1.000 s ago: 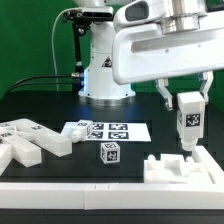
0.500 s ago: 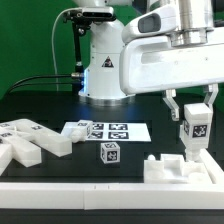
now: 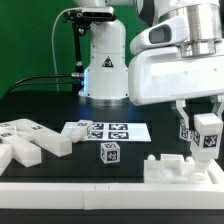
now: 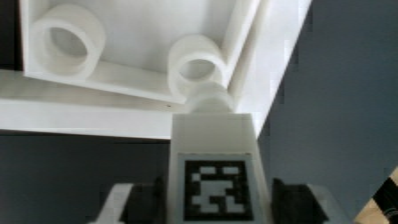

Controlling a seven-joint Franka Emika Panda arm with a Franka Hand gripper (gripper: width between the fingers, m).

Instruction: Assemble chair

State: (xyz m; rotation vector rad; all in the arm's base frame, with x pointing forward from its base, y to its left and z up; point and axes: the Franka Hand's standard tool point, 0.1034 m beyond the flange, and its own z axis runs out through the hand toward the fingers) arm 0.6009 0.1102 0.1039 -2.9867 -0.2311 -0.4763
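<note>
Heap of loose white plastic bars and slabs lies just to the exterior view's left of the flat white marker board, close by the tagged white piece at its left edge. A small white tagged cube sits just in front of the marker board, on the camera's side. To the exterior view's right of the marker board, and nearer the camera than it, rests the chunky white notched chair slab. Above that slab's far right end hangs the 2-finger gripper, its jaws pinching a square white tagged post by its upper part, upright. Whether the post's lower end touches the slab I cannot tell.

The wrist view shows 2 round sockets in the slab, and the post's tip aims at the nearer round socket. The step in hand looks like seating this post. Doing it well probably means keeping the post plumb, centring its tip on that socket before descending, and lowering slowly. The slab is loose, so any sideways shove would likely slide it; let go only once the post is fully home
</note>
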